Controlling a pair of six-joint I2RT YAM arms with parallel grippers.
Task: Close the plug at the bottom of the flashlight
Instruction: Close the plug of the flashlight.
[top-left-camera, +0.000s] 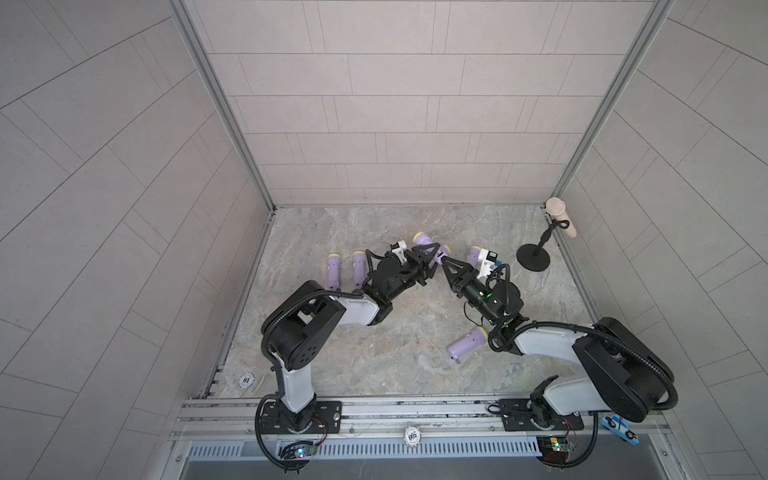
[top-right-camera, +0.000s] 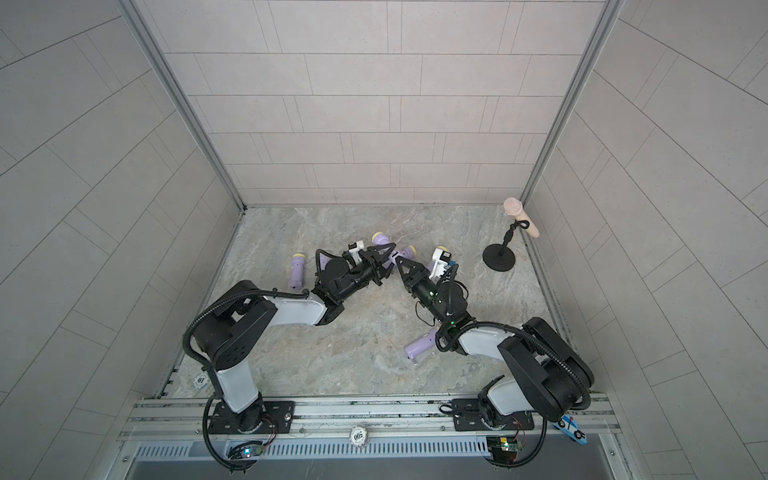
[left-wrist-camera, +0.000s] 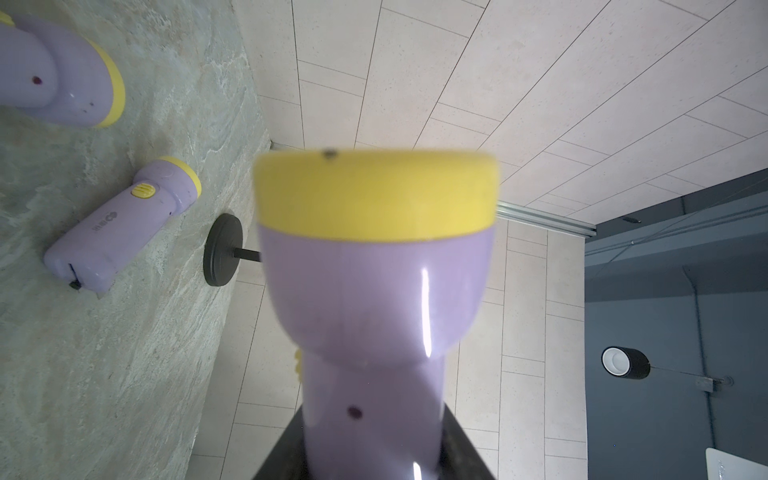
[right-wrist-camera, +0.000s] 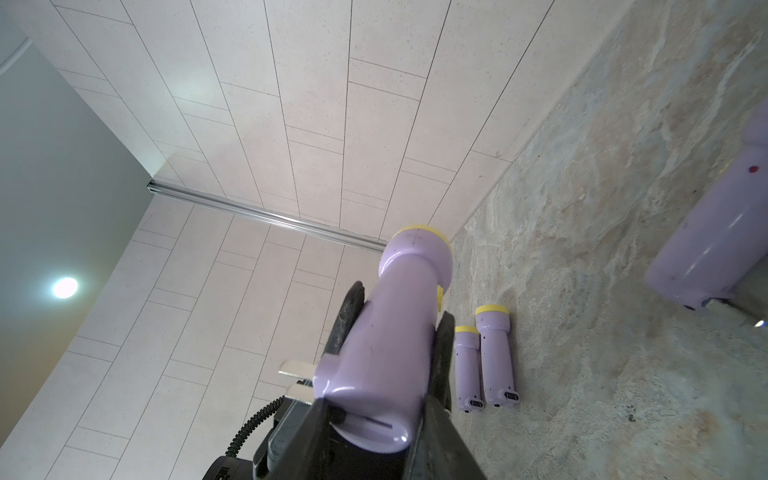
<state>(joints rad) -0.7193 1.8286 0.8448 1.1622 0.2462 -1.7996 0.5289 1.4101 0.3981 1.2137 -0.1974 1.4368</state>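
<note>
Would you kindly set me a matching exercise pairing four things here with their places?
Things:
1 microphone stand
2 chip marked 10
3 chip marked 500
4 lifted flashlight

Places:
A in the left gripper
B front left corner of the table
C far right corner of the table
D middle of the front rail

Pairs: 1-C; 2-B; 3-D; 4-A

Soft, even light is filling the scene. The flashlight (left-wrist-camera: 374, 291) is blurring in the left wrist view, glare streaking it; a ceiling lamp (right-wrist-camera: 65, 287) is flaring.
</note>
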